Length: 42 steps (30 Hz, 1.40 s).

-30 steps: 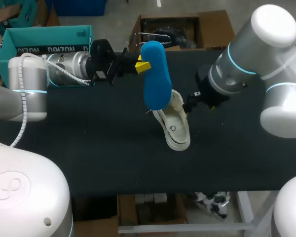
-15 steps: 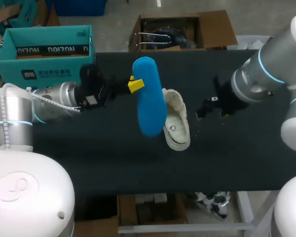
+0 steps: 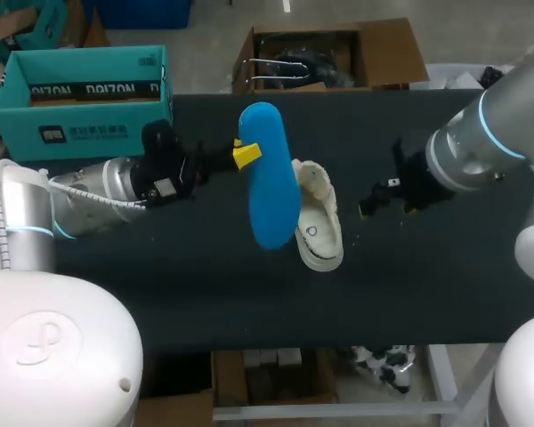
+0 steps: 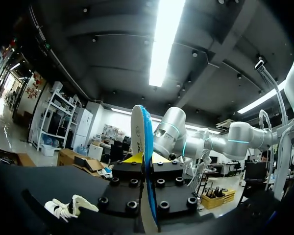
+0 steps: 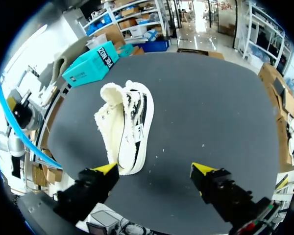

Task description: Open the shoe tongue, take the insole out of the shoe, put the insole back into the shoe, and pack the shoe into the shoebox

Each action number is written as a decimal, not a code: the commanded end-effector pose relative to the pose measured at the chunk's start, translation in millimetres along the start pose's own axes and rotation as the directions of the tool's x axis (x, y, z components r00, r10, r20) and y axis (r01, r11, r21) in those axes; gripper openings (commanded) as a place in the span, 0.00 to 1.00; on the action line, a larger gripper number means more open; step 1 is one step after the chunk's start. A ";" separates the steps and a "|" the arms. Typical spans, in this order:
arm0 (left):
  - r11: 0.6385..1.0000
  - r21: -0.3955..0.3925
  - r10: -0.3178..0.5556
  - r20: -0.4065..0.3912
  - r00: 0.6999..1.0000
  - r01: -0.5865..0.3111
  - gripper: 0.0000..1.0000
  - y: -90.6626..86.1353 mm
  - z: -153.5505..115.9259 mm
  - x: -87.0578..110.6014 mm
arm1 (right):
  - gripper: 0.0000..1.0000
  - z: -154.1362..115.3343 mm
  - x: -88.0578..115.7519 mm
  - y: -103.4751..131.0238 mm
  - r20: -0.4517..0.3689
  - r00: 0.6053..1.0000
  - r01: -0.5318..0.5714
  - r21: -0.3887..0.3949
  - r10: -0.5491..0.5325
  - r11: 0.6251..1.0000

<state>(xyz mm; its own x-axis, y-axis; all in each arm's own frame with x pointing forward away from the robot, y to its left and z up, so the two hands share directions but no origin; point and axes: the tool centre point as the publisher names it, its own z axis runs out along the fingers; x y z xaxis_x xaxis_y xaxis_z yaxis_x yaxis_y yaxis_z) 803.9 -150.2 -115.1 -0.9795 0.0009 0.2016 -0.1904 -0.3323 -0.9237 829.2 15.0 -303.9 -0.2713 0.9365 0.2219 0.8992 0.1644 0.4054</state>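
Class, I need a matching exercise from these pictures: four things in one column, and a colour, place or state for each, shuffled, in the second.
1. insole
2. shoe
3. shoebox
4. right gripper

a. open, holding nothing
b. teal
c. lying on the table
d. blue, clamped in the left gripper

Pairs: 1-d, 2-c, 3-b, 4-a

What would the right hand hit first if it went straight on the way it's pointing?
Probably the white shoe: it lies just ahead of the open right hand, nearer one finger, though depth is hard to judge.
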 end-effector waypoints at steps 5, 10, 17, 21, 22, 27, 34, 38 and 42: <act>1.000 -0.001 0.001 0.043 0.999 -0.001 0.00 -0.5 1.0 3.0 | 1.00 -15.7 20.1 8.6 -0.249 0.852 -0.365 0.348 0.461 0.863; 1.000 -0.001 0.001 0.043 0.999 -0.001 0.00 -0.5 1.0 3.0 | 1.00 -15.7 20.1 8.6 -0.249 0.852 -0.365 0.348 0.461 0.863; 1.000 -0.001 0.001 0.043 0.999 -0.001 0.00 -0.5 1.0 3.0 | 1.00 -15.7 20.1 8.6 -0.249 0.852 -0.365 0.348 0.461 0.863; 1.000 -0.001 0.001 0.043 0.999 -0.001 0.00 -0.5 1.0 3.0 | 1.00 -15.7 20.1 8.6 -0.249 0.852 -0.365 0.348 0.461 0.863; 1.000 -0.001 0.001 0.043 0.999 -0.001 0.00 -0.5 1.0 3.0 | 1.00 -15.4 20.8 16.8 -0.296 0.824 -0.362 0.383 0.484 0.850; 1.000 -0.001 0.001 0.043 0.999 -0.001 0.00 -0.5 1.0 3.0 | 1.00 -24.5 28.5 29.6 -0.299 0.728 -0.444 0.480 0.617 0.756; 1.000 -0.001 0.001 0.043 0.999 -0.001 0.00 -0.5 1.0 3.0 | 1.00 -45.2 49.5 16.6 -0.045 0.444 -0.721 0.575 0.895 0.387; 1.000 -0.001 0.001 0.043 0.999 -0.001 0.00 -0.5 1.0 3.0 | 1.00 -45.2 49.5 16.6 -0.045 0.444 -0.721 0.575 0.895 0.387; 1.000 -0.001 0.001 0.043 0.999 -0.001 0.00 -0.5 1.0 3.0 | 1.00 -45.2 49.5 16.6 -0.045 0.444 -0.721 0.575 0.895 0.387</act>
<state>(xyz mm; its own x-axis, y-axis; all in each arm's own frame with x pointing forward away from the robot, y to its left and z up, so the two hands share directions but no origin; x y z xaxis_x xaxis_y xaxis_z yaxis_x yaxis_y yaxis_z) 801.9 -150.0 -113.5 -0.9762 -0.0359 0.2140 -0.1906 -0.3298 -0.9246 809.8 50.3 -246.3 0.6302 0.5617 0.5361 0.7757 -0.4260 -0.4657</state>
